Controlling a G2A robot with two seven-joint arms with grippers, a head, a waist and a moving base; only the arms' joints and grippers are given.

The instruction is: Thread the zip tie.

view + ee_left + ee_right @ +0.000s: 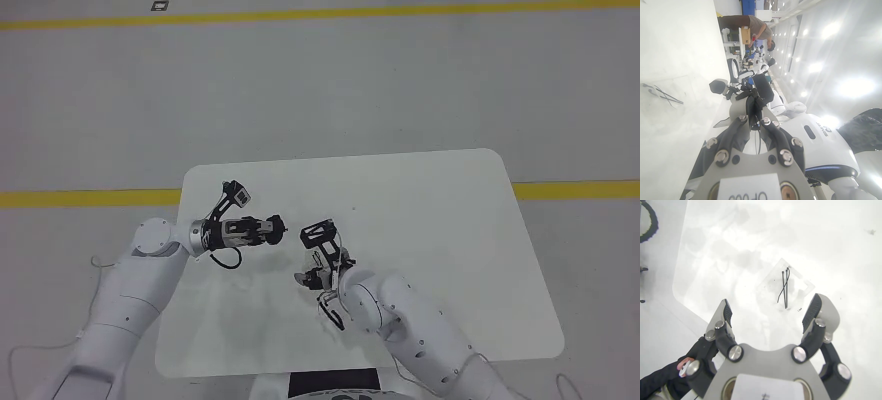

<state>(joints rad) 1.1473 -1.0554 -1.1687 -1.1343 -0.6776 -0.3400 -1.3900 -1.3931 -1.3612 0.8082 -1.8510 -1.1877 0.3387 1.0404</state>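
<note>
Right gripper (770, 299) up close, fingers spread wide, nothing between them, hovering over the white table (719, 247). Just ahead of its tips lie three black zip ties (785, 287), crossed and flat inside a clear tray (809, 285), touched by neither finger. Over to the left gripper (753, 108), near the right one: fingers drawn together, something dark bunched at the tips. Whether it is pinched, I cannot tell.

The zip ties (672, 100) lie in clear view, their heads sharp enough to make out. The clear tray (802, 276) around them fades into the desk (829, 247). Whether the left gripper (753, 106) pinches anything between its closed jaws cannot be told.
</note>
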